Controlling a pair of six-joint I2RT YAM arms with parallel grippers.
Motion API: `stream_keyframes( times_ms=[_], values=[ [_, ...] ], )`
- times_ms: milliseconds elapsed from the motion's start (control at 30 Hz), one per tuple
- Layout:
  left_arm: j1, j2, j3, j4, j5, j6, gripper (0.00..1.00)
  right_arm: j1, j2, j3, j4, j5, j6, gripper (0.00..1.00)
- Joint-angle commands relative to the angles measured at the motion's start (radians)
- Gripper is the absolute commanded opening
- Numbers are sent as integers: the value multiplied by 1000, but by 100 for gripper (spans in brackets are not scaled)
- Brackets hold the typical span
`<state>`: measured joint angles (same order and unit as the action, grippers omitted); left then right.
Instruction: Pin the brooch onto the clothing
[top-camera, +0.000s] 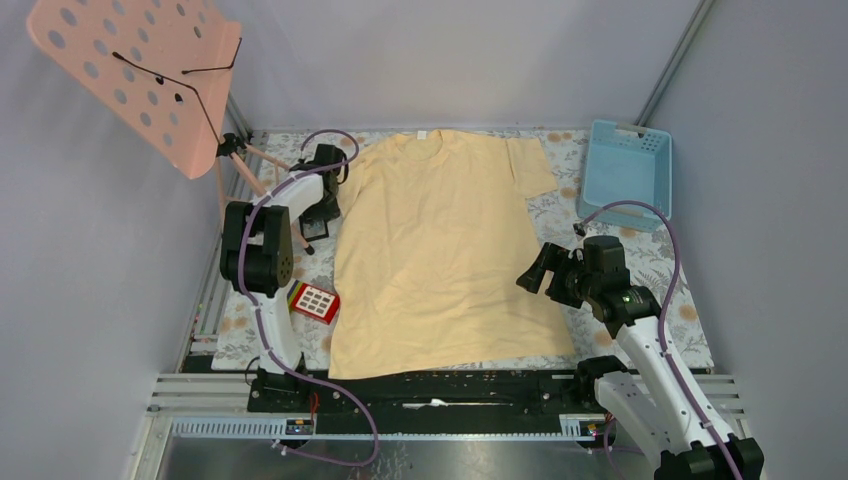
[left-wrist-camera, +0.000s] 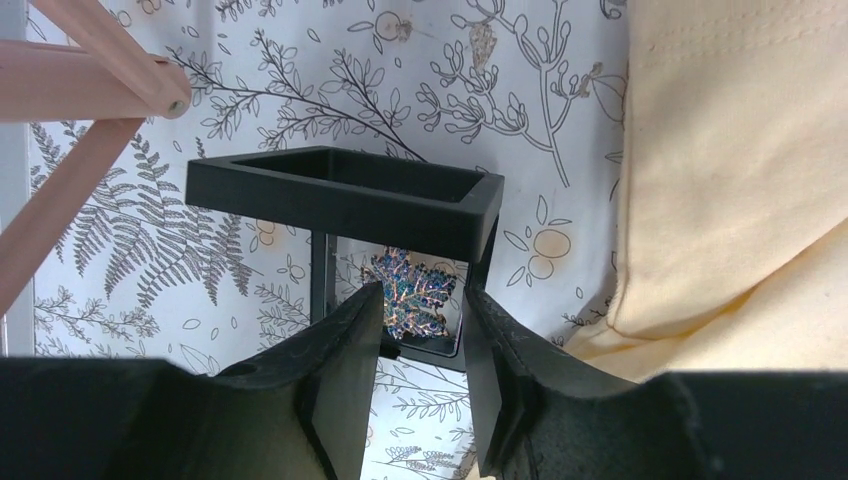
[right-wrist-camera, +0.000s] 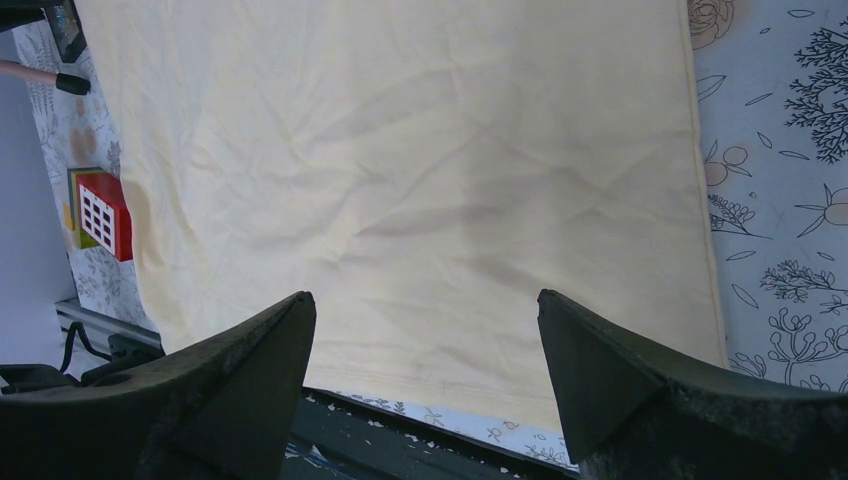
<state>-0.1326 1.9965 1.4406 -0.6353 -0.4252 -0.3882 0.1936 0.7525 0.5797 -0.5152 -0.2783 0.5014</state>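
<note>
A small multicoloured, mostly blue, irregularly shaped brooch sits inside an open black square frame near the far left corner of the table, close to the pale yellow cotton T-shirt. The left gripper has its jaws partly apart on either side of the brooch, with no firm hold showing. If they close off-centre, they could flick the brooch away or snag the frame. The right gripper gapes wide and empty over the hem.

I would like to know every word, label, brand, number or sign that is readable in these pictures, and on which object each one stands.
No text can be read in any view.
Small white neck label of the pale yellow cotton T-shirt: too small to read.
Red block toy with white squares: no characters can be made out.
</note>
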Motion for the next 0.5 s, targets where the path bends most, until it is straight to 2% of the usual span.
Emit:
stream_keyframes(
  times_ms=[0,467],
  values=[
    [2,23,63,-11,-54,15,41,5,6,21,10,13,-10,89],
    [4,65,105,-48,-59,30,39,4,-7,16,2,14,-10,89]
  ],
)
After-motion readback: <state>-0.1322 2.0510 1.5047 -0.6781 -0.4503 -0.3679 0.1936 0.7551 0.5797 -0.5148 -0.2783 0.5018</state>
